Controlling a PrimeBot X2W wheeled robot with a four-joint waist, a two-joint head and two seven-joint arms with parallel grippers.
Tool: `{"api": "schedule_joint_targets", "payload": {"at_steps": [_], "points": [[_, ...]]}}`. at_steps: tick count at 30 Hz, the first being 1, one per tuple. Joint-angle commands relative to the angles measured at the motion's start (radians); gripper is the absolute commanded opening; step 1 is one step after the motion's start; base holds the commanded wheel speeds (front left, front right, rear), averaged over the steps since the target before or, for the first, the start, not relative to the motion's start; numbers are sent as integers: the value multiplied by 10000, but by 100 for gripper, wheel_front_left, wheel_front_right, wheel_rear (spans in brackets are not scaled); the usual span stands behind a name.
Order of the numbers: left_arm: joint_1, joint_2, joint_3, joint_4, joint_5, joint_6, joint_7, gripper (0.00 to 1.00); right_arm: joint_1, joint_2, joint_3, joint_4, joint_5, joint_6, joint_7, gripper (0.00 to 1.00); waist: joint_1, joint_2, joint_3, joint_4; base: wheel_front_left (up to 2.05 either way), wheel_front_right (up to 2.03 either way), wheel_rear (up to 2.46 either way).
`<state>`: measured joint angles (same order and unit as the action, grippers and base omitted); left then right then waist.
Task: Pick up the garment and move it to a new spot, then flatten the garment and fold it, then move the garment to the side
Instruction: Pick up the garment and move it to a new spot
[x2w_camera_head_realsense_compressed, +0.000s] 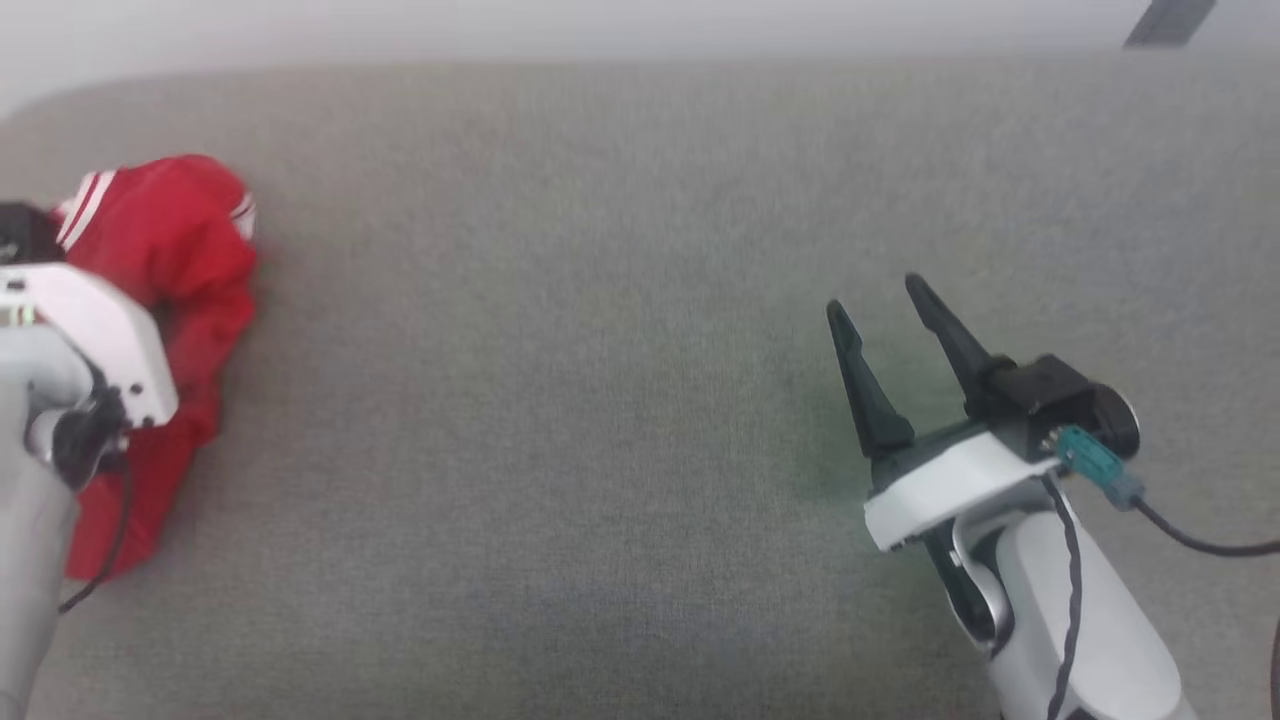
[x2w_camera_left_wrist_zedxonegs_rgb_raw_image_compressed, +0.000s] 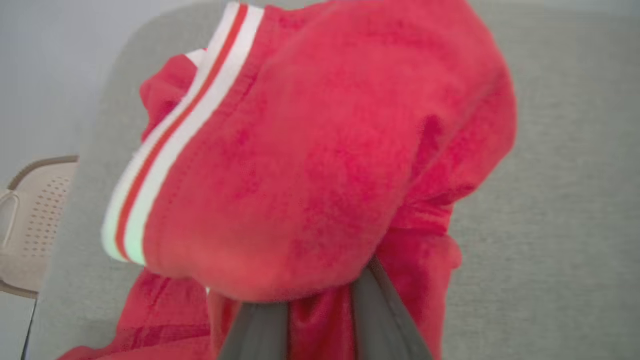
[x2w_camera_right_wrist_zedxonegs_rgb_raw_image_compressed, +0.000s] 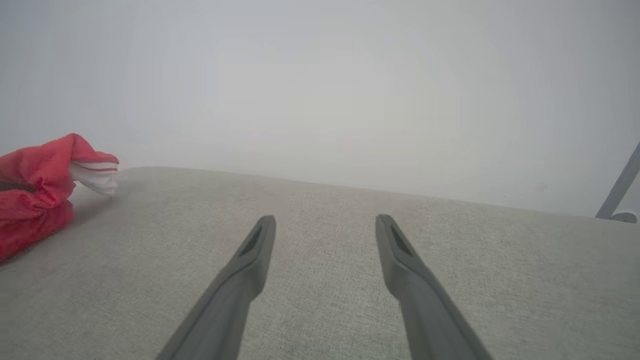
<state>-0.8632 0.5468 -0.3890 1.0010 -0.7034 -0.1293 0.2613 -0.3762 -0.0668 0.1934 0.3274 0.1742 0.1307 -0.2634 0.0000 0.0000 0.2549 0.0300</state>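
Red garment (x2w_camera_head_realsense_compressed: 190, 240), bunched, runs lengthwise away from the robot.

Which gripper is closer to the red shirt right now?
Left. The left gripper is in the shirt, with cloth bunched between its fingers. The right gripper hovers open over the grey surface, well off to the shirt's right.

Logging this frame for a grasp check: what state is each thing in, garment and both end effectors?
garment: crumpled heap on the grey surface, not yet flattened or folded.
left end effector: closed on a fold of the garment, tips buried in cloth.
right end effector: open, empty, clear of the garment.
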Motion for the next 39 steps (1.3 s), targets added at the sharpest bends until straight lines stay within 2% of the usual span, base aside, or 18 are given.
{"api": "schedule_joint_targets", "payload": {"at_steps": [1, 9, 15, 19, 23, 28, 31, 33, 39], "points": [[-36, -32, -45, -105, -144, -15, -79, 0, 108, 19, -24, -3, 35, 1, -15, 100, 0, 0, -495, 17, 0, 0, 0], [361, -98, -1227, -3137, -1536, -16, 644, 0, 732, 121, -571, -174, 247, 1, -13, 100, 0, 0, -970, -821, 0, 0, 0], [510, -255, -2207, -5680, -2730, -16, 1696, 0, 836, 168, -771, -451, 595, 1, -13, 100, 0, 0, -496, -2013, 0, 0, 0], [74, -567, -2941, -6461, -2725, -16, 2168, 0, 705, 169, -728, -646, 1113, 1, -13, 100, 0, 0, 15, -2934, 0, 0, 0], [-423, -969, -3717, -6373, -2664, -16, 2543, 0, 600, 167, -722, -840, 1607, 1, -13, 100, 0, 0, 541, -3881, 0, 0, 0], [-908, -1371, -4640, -5536, -2743, -16, 2705, 0, 576, 174, -717, -924, 2131, 1, -13, 100, 0, 0, 1058, -4903, 0, 0, 0], [-1146, -1268, -5114, -4818, -2648, -16, 2751, 0, 625, 170, -682, -961, 2401, 1, -13, 100, 0, 0, 1263, -5383, 0, 0, 0], [-1356, -993, -5834, -4158, -2389, -8, 2919, 0, 690, 175, -666, -1015, 2595, 1, -13, 100, 0, 0, 1422, -5731, 0, 0, 0], [-1292, -527, -7148, -3098, -2572, 47, 3618, 0, 718, 171, -588, -1116, 2879, 1, -13, 100, 0, 0, 1626, -6029, 0, 0, 0]]}}
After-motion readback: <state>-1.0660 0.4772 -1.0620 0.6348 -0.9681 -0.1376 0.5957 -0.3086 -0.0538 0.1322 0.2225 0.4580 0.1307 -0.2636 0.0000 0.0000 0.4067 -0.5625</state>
